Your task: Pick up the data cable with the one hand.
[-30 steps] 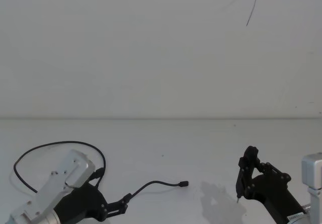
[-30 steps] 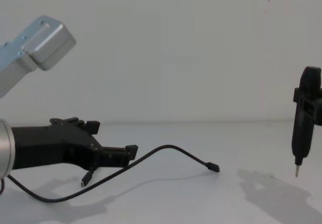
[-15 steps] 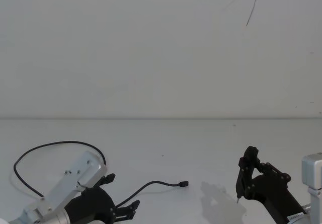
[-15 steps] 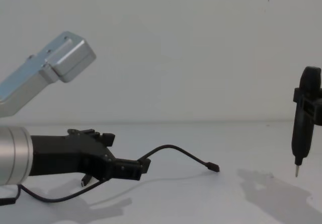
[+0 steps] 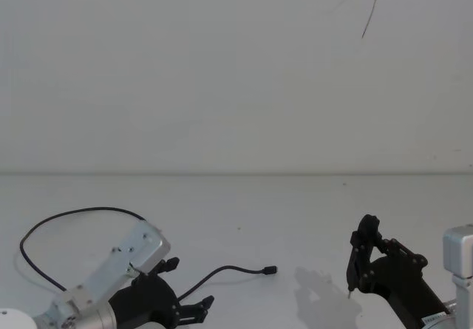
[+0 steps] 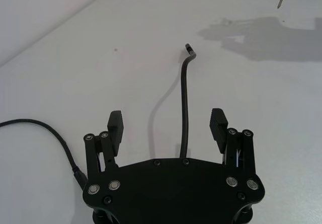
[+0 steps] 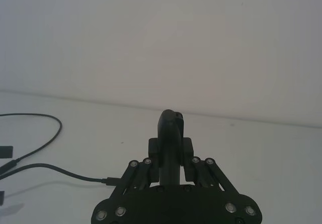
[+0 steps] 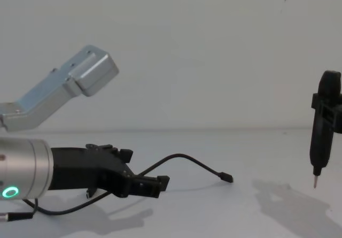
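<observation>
Head view, far left: the data cable [image 5: 77, 212] arcs in a wide loop on the white table [image 5: 244, 196], then runs toward the middle of the scene.

Left gripper: the left gripper [image 5: 186, 285] sits low over the table at the near left. Its jaws are spread wide, and the cable runs straight out between the two pads [image 6: 218, 121] in the left wrist view.

What has changed: within the last second the arm has slid to the right along the cable, and the jaws now straddle the straight stretch behind the far plug [image 5: 271, 270]. The cable itself has barely shifted.

What it means: nothing is gripped yet. The hand looks lined up, so closing and lifting appear to be the steps left.

Centre: the far plug lies flat on the table, well ahead of the left gripper.

Right: the right gripper [image 7: 171, 153] hangs parked above the table's right side, clamped on a pen-shaped tool [image 8: 322, 131] with its tip pointing down.

Hard to make out: the cable's near stretch disappears beneath the gripper's palm. Whether the pads touch the cord or the table cannot be told. The chest view cuts the loop off at its left edge.
</observation>
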